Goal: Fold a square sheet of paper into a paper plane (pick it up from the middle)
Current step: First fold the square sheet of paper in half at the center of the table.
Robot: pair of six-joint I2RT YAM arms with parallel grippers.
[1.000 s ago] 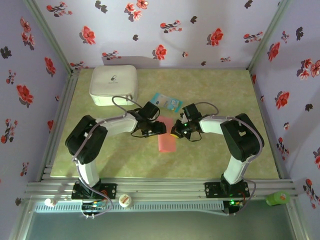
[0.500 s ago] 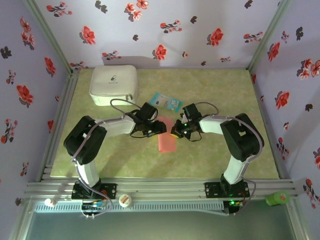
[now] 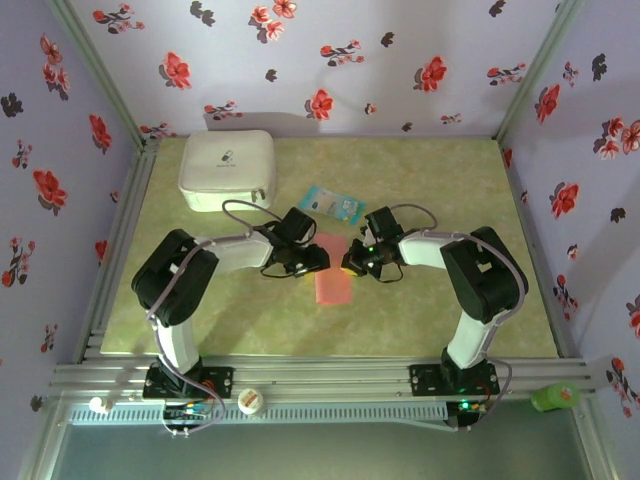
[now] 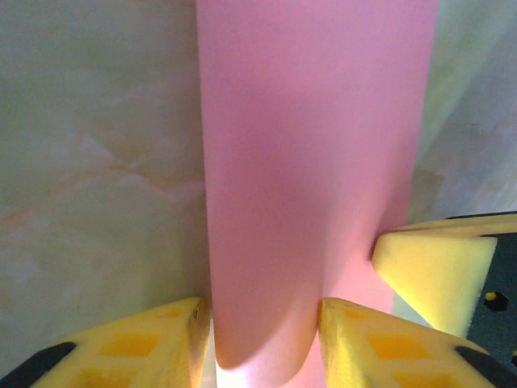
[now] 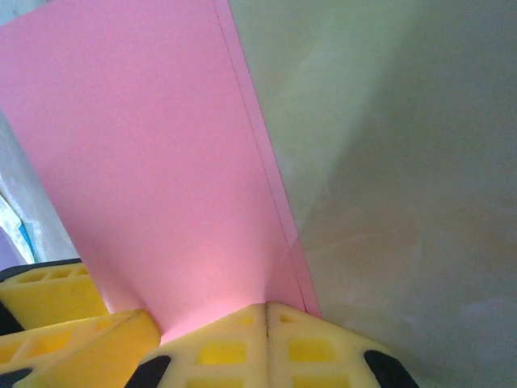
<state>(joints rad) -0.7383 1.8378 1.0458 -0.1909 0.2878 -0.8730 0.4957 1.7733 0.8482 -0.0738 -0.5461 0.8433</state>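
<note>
**Top view.** The paper (image 3: 334,280), a narrow folded strip, lies right of the case (image 3: 227,170) and nearer the arm bases, well apart from it. The left gripper (image 3: 318,260) sits at the strip's case-side edge and the right gripper (image 3: 351,263) at the far edge. Over the last second the left arm has shifted a little and its jaws have drawn in. The strip has hardly moved.

**Left wrist.** The left gripper (image 4: 262,327) is about half closed. Both fingers (image 4: 137,352) press the paper (image 4: 315,162), which bows up between them in a rounded hump. This looks like a pinch at the middle, in preparation for lifting or creasing.

**Right wrist.** The right gripper (image 5: 266,314) is fully closed, nipping the edge of the paper (image 5: 153,178), which shows doubled layers.

**Writing.** The case carries a small grey mark and the packet (image 3: 333,204) just right of it has print. Both are too small to read.
</note>
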